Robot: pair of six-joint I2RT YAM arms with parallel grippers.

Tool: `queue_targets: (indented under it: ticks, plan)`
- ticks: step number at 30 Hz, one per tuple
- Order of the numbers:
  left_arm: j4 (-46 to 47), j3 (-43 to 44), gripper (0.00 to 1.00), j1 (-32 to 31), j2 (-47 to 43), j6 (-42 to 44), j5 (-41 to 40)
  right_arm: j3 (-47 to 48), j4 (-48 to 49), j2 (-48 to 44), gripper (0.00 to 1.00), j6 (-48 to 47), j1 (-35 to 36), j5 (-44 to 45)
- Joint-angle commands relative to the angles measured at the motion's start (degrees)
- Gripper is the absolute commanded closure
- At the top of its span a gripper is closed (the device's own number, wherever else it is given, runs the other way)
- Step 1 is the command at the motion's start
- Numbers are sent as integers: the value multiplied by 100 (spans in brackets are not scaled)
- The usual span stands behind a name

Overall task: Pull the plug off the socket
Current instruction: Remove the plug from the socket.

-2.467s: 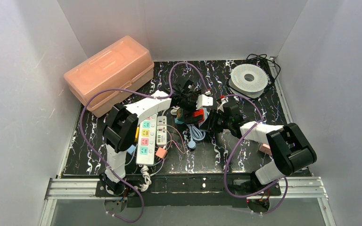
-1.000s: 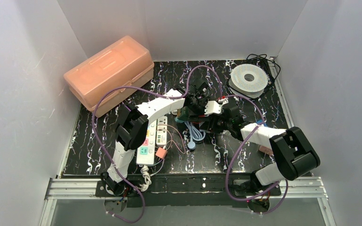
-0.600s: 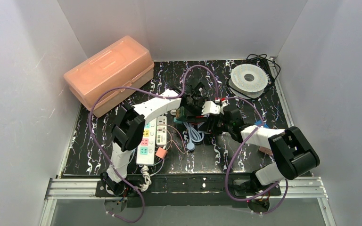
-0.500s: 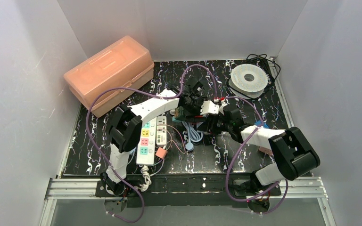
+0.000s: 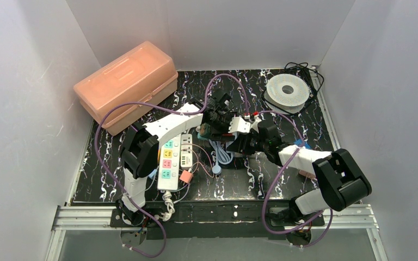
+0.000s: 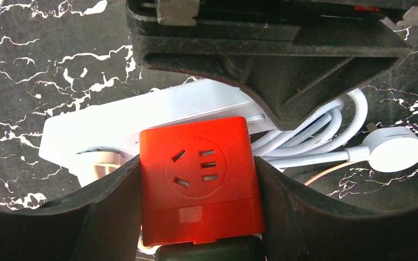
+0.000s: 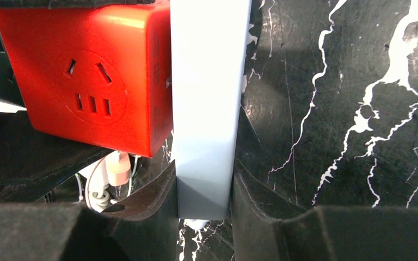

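A red cube plug (image 6: pixel 198 174) with socket holes on its faces sits against a white socket strip (image 6: pixel 158 117). My left gripper (image 6: pixel 198 217) is shut on the red cube, with a black finger (image 6: pixel 109 217) on each side. My right gripper (image 7: pixel 204 201) is shut on the white strip (image 7: pixel 207 98), and the red cube (image 7: pixel 87 76) still touches the strip's left side. In the top view both grippers meet mid-table, the left (image 5: pixel 217 126) and the right (image 5: pixel 238 142). The joint between cube and strip is hidden.
A coiled white cable (image 6: pixel 315 141) with a round plug (image 6: pixel 396 152) lies by the strip. A multi-coloured power strip (image 5: pixel 174 157) and a pink plug (image 5: pixel 185 176) lie front left. A peach box (image 5: pixel 126 84) is back left and a white spool (image 5: pixel 287 89) back right.
The left arm stayed with the right gripper at the red cube. In the last half second both grippers and the cable coil shifted slightly left.
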Motion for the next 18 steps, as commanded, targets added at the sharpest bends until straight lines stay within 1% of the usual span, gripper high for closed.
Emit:
queue_targets:
  ticks: [1, 7, 13, 15, 18]
  plan:
    - [-2075, -276, 100, 211, -1060, 598, 100, -128, -879, 183, 99, 111, -463, 1265]
    - [-2058, -349, 100, 214, -1128, 560, -5, -116, -714, 342, 99, 241, -487, 1111]
    - [-2306, -441, 100, 287, -1268, 898, 141, 34, -1084, 477, 99, 136, -502, 1308]
    - [-2269, -397, 100, 354, -1269, 816, 98, 3, -1080, 520, 99, 241, -562, 1259]
    - [-2084, -340, 100, 435, -1264, 465, -29, -109, -965, 601, 99, 436, -665, 1093]
